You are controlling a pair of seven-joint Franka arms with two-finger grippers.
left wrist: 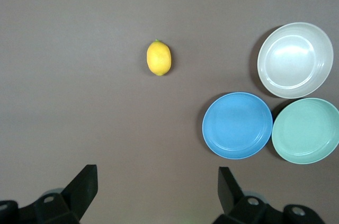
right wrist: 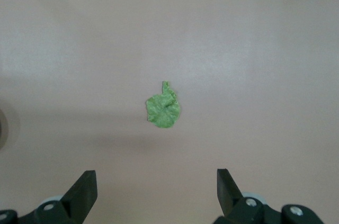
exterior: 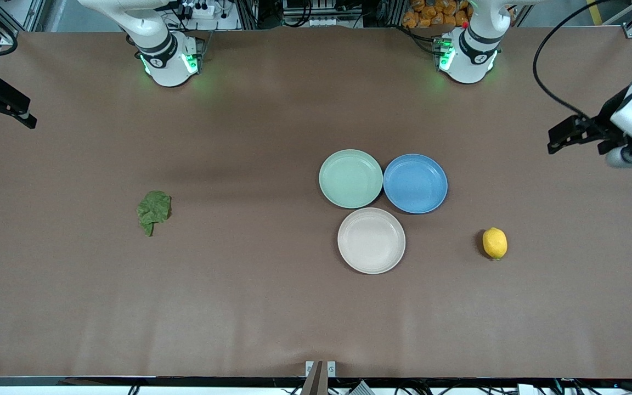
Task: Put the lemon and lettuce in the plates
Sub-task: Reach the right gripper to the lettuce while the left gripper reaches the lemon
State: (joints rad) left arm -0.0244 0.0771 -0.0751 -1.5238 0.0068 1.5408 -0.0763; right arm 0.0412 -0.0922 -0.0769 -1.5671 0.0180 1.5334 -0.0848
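The yellow lemon [exterior: 495, 243] lies on the brown table toward the left arm's end, beside the beige plate [exterior: 371, 240]. The dark green lettuce [exterior: 154, 210] lies toward the right arm's end. The mint green plate [exterior: 350, 179] touches the beige plate and is farther from the camera. Both plates are empty. My left gripper [exterior: 553, 141] hangs open and empty over the table's left-arm end; its wrist view shows the lemon [left wrist: 159, 58], the beige plate [left wrist: 295, 60] and the mint plate [left wrist: 306, 131]. My right gripper [exterior: 29, 119] hangs open and empty over the table's right-arm end, with the lettuce [right wrist: 163, 109] in its view.
An empty blue plate [exterior: 415, 183] sits against the mint and beige plates, toward the lemon; it also shows in the left wrist view [left wrist: 237, 125]. Both arm bases stand along the table's edge farthest from the camera.
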